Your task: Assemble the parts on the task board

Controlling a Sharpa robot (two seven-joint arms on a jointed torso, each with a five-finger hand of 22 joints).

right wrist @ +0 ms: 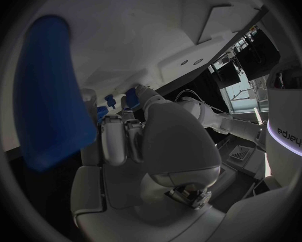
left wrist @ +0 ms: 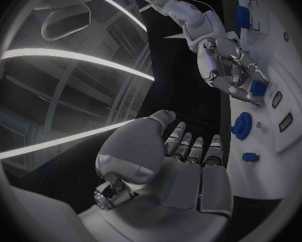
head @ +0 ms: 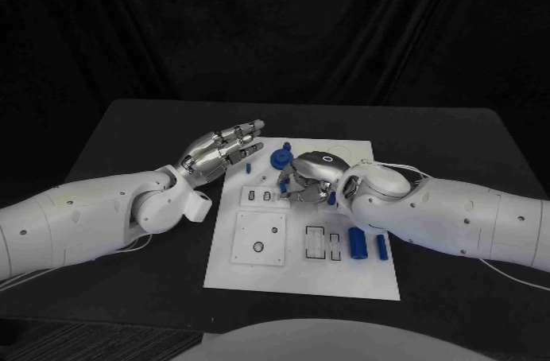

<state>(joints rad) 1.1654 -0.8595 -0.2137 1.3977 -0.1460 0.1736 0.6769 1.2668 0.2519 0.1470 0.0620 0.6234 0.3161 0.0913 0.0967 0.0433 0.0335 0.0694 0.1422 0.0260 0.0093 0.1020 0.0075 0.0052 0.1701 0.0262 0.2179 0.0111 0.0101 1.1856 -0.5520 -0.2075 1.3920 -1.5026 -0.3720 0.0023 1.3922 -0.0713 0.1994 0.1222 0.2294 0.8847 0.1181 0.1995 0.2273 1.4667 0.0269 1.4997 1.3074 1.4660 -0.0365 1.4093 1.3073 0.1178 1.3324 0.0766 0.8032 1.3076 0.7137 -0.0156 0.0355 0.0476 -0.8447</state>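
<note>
A black curtain hangs behind the black table [head: 126, 138], and we see the white task board [head: 344, 273] laid out in the middle of it. On our left, the left hand [head: 223, 150] hovers just off the board's left edge, palm turned sideways, fingers stretched out, nothing in it; the left wrist view shows the same flat palm and straight fingers [left wrist: 191, 148]. Across from it, the right hand [head: 309, 178] is curled down over the upper middle of the board, fingers bent in toward the surface. There is a small blue part [left wrist: 258, 87] at its fingertips in the left wrist view, but we cannot tell whether the hand actually grips it or only touches it. Just beyond that hand sits a round blue gear-like part [head: 282, 157] on the board, with a smaller blue piece [head: 249, 169] beside it toward the left hand. Nearer the robot, two blue cylinders [head: 358, 242] lie side by side on the board's right half, next to the rectangular slots [head: 315, 241]. A square plate with a hole [head: 260, 238] lies on the board's left half
</note>
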